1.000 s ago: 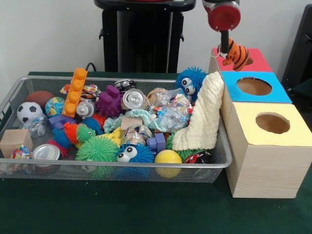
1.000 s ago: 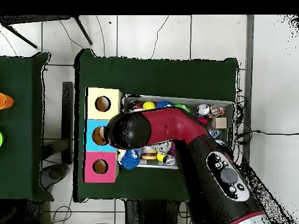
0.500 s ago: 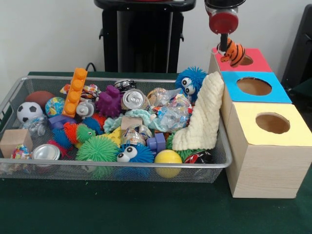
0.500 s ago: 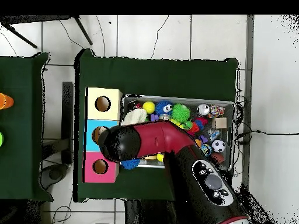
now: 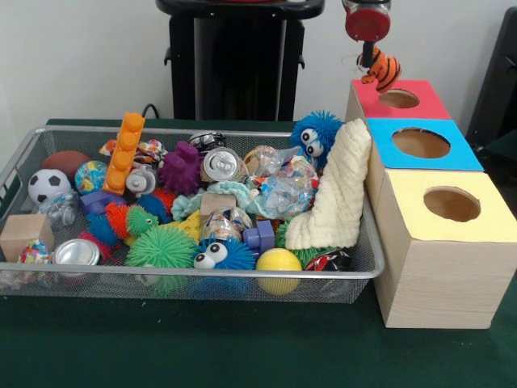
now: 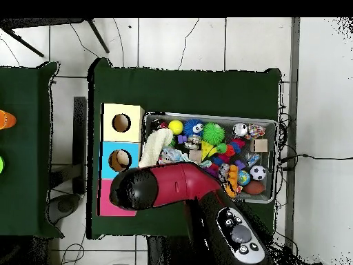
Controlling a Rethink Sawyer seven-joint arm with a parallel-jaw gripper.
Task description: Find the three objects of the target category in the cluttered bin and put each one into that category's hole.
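Observation:
The wire mesh bin [image 5: 367,273] is full of mixed toys, cans and blocks; it also shows in the overhead view [image 6: 276,138]. My gripper [image 5: 371,61] hangs at the top right of the front view. It is shut on a small orange toy with black stripes [image 5: 383,71]. The toy hangs just above the red-topped box [image 5: 420,105], close to its round hole [image 5: 398,99]. In the overhead view my red arm [image 6: 158,188] covers the gripper, the toy and most of the red box [image 6: 110,208].
Three wooden boxes stand in a row right of the bin: red, blue [image 5: 420,144] and yellow [image 5: 451,204], each with a round hole. A cream knitted cloth [image 5: 339,190] leans on the bin's right end. Spiky balls, cans and an orange brick [image 5: 123,152] fill the bin.
My gripper has carried the striped toy up and back in the front view, from over the blue box to over the red box. In the overhead view the arm swung over the red box.

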